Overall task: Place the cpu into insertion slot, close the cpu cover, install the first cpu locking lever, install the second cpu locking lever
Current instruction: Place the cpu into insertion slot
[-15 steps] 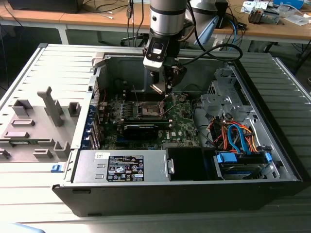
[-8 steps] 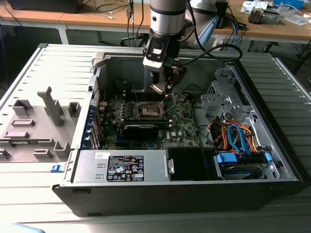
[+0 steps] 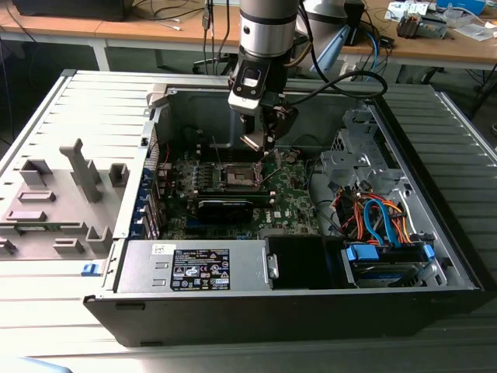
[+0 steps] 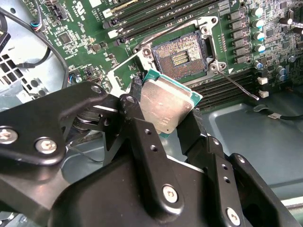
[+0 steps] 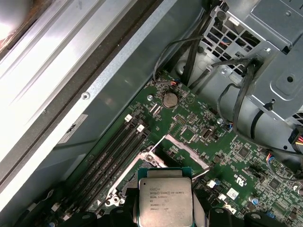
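Just above the insertion slot (image 4: pixel 182 56), the tool (image 4: pixel 163 116) clamps the cpu (image 4: pixel 165 99) by two opposite edges (silvery top outward), tilted, leaving its underside free for seating. Beside the slot, the cpu cover (image 5: pixel 187 151) seemingly stands raised.

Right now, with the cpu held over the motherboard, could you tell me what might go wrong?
The hand grips the cpu by its edges, tilted near the open insertion slot; landing askew, it might damage that slot. The thin locking lever juts out beside the slot and could snag a finger.
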Controlling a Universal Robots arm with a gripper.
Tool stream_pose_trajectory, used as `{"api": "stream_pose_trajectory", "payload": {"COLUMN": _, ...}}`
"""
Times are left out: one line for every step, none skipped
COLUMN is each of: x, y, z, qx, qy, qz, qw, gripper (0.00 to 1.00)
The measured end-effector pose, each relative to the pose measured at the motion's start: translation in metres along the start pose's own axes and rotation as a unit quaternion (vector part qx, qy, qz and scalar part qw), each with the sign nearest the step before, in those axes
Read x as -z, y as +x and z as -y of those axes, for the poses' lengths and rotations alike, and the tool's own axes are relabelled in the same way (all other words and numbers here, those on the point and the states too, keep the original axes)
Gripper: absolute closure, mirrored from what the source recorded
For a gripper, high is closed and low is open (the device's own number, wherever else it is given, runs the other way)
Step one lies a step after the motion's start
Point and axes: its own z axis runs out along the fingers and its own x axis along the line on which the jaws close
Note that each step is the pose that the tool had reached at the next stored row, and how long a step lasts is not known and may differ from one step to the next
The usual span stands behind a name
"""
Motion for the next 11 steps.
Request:
{"api": "stream_pose_trajectory", "payload": {"x": 0.0000, "y": 0.0000, "z": 0.0000, "qx": 0.000, "qy": 0.0000, "qz": 0.0000, "qw": 1.00000, "gripper": 0.45}}
{"api": "stream_pose_trajectory", "payload": {"x": -0.0001, "y": 0.0000, "z": 0.0000, "qx": 0.000, "qy": 0.0000, "qz": 0.0000, "qw": 1.00000, "gripper": 0.45}}
{"api": "stream_pose_trajectory", "payload": {"x": -0.0001, "y": 0.0000, "z": 0.0000, "qx": -0.001, "qy": 0.0000, "qz": 0.0000, "qw": 1.00000, "gripper": 0.45}}
{"api": "stream_pose_trajectory", "payload": {"x": -0.0002, "y": 0.0000, "z": 0.0000, "qx": -0.001, "qy": 0.0000, "qz": 0.0000, "qw": 1.00000, "gripper": 0.45}}
{"api": "stream_pose_trajectory", "payload": {"x": -0.0003, "y": 0.0000, "z": 0.0000, "qx": -0.001, "qy": 0.0000, "qz": 0.0000, "qw": 1.00000, "gripper": 0.45}}
{"api": "stream_pose_trajectory", "payload": {"x": -0.0003, "y": 0.0000, "z": 0.0000, "qx": -0.002, "qy": 0.0000, "qz": 0.0001, "qw": 1.00000, "gripper": 0.45}}
{"api": "stream_pose_trajectory", "payload": {"x": -0.0004, "y": 0.0000, "z": 0.0000, "qx": -0.002, "qy": 0.0000, "qz": 0.0001, "qw": 1.00000, "gripper": 0.45}}
{"api": "stream_pose_trajectory", "payload": {"x": -0.0004, "y": 0.0000, "z": 0.0000, "qx": -0.002, "qy": 0.0000, "qz": 0.0001, "qw": 1.00000, "gripper": 0.45}}
{"api": "stream_pose_trajectory", "payload": {"x": -0.0005, "y": 0.0000, "z": 0.0000, "qx": -0.003, "qy": 0.0000, "qz": 0.0001, "qw": 1.00000, "gripper": 0.45}}
{"api": "stream_pose_trajectory", "payload": {"x": -0.0006, "y": 0.0000, "z": 0.0000, "qx": -0.003, "qy": 0.0000, "qz": 0.0001, "qw": 1.00000, "gripper": 0.45}}
{"api": "stream_pose_trajectory", "payload": {"x": -0.0006, "y": 0.0000, "z": 0.0000, "qx": -0.003, "qy": 0.0000, "qz": 0.0001, "qw": 0.99999, "gripper": 0.45}}
